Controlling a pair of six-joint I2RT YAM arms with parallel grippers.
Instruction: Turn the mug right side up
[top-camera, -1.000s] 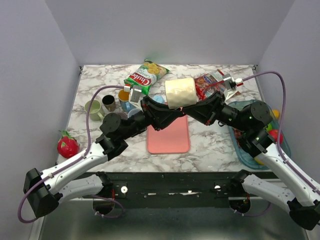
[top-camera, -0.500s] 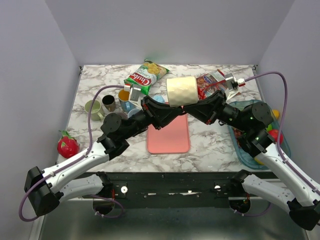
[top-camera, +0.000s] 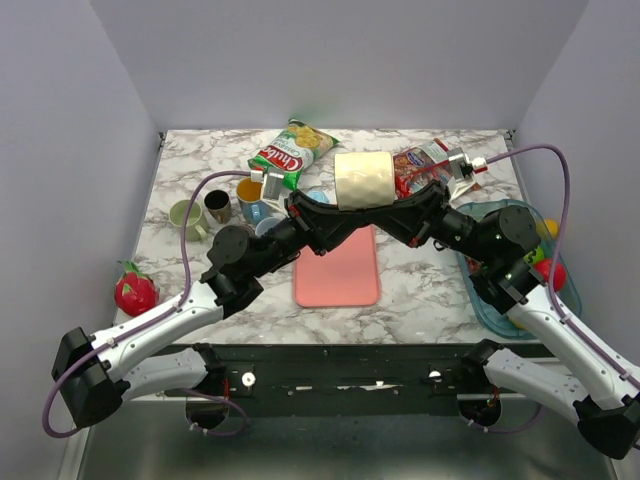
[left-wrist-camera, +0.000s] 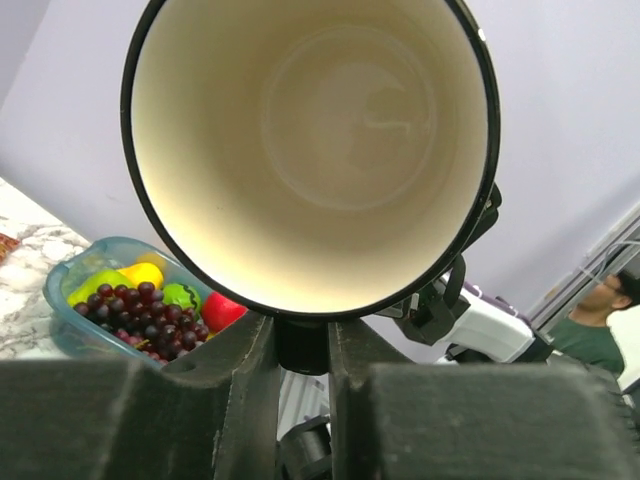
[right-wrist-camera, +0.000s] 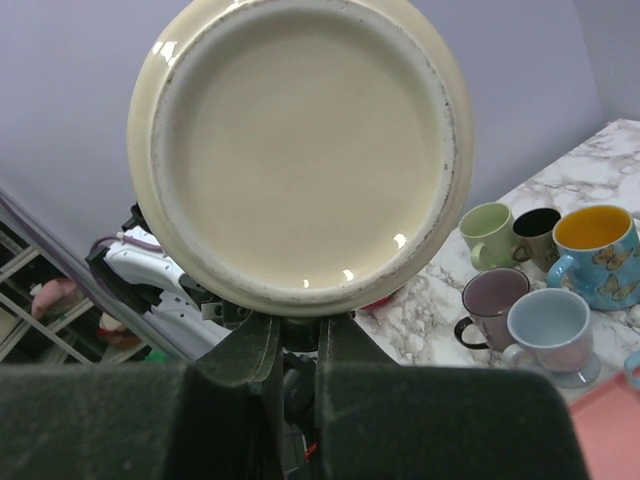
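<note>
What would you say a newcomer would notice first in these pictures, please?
The cream mug, held on its side in mid-air over the middle of the table, gripped from opposite sides by the left end effector and right end effector. Next, the cluster of cups on its left side and the fruit tub on its right.

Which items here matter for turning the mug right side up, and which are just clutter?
In the job:
cream mug, left gripper, right gripper.

Lying about:
chip bag, red snack packet, pink board, fruit tub, dragon fruit, other mugs.
</note>
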